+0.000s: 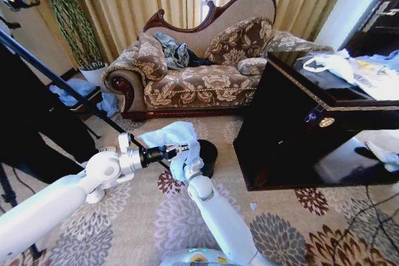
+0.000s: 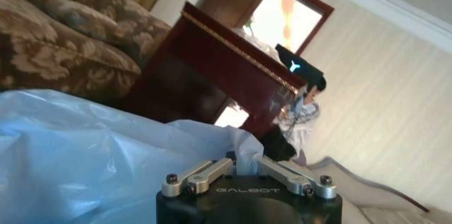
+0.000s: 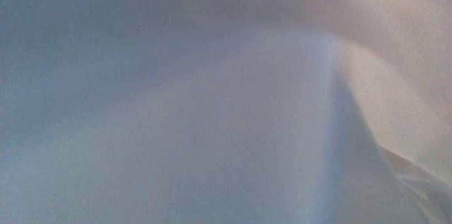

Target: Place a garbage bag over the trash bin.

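The garbage bag (image 1: 169, 136), pale blue-white and crinkled, hangs bunched well above the carpet, left of the trash bin (image 1: 210, 154). The bin is small, black and glossy, and the bag hides its left side. My left gripper (image 1: 182, 149) reaches in from the left and is shut on a fold of the bag (image 2: 92, 150); in the left wrist view its fingers (image 2: 282, 173) pinch the plastic edge. My right arm (image 1: 199, 191) rises from below, its gripper end buried inside the bag. The bag's plastic (image 3: 211, 128) lies right against the right wrist camera.
A patterned sofa (image 1: 199, 82) stands behind the bin. A dark wooden table (image 1: 293, 129) with white bags and papers on top is close on the right. A black tripod leg (image 1: 56, 82) crosses on the left. Floral carpet (image 1: 299, 228) lies open toward me.
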`<state>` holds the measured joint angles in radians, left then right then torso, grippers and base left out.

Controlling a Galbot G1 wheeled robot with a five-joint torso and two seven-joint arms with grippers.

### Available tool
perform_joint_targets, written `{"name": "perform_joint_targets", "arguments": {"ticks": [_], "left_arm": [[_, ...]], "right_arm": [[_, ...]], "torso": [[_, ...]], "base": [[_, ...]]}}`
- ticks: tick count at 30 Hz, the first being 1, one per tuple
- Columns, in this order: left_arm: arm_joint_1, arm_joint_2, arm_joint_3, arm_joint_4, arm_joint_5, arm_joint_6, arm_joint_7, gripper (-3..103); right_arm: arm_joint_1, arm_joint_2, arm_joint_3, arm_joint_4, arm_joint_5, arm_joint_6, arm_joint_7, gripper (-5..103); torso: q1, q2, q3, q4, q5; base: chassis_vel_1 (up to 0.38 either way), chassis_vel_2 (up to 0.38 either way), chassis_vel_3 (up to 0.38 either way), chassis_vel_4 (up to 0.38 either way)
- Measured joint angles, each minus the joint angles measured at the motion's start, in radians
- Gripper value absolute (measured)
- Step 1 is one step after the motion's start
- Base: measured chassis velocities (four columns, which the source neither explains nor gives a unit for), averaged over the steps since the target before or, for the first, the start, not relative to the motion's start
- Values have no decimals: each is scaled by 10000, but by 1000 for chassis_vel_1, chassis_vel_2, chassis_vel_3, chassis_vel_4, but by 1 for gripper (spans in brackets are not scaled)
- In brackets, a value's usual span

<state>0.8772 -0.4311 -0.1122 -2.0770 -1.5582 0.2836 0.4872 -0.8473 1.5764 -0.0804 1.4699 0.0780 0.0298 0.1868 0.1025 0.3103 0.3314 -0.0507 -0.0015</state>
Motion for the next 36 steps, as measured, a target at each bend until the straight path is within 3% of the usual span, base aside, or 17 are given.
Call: {"name": "perform_joint_targets", "arguments": {"ticks": [4,7,17,27,33,36], "left_arm": [[248,-192,-236,132,-394,-192,-110,0],[843,-566,-990,448,-946,-529,-107,0],[2483,-1482,-2460,966,-1591,-841,-156,0],[2238,-2846,-1952,3216,-1178,-1249,1060,0],[1143,-3795,-1252,4761,-765,-1378,2122,0],[701,-4024,-930,5061,-761,-1377,2157,0]], "right_arm": [[18,-309,223,70,-589,-327,84,0],[55,-692,436,26,-1519,-634,108,0],[302,-1359,514,-57,-2299,-1386,-58,0],[639,-2011,194,45,-2640,-1684,-93,0],[496,-2346,174,647,-2608,-1737,338,0],[279,-2320,223,840,-2620,-1749,424,0]], "torso": [[0,0,0,-2,-1],[0,0,0,-2,-1],[0,0,-1,1,0],[0,0,0,1,-2],[0,0,0,0,0],[0,0,0,1,1]], "base": [[0,0,0,0],[0,0,0,0],[0,0,0,0],[0,0,0,0],[0,0,0,0],[0,0,0,0]]}}
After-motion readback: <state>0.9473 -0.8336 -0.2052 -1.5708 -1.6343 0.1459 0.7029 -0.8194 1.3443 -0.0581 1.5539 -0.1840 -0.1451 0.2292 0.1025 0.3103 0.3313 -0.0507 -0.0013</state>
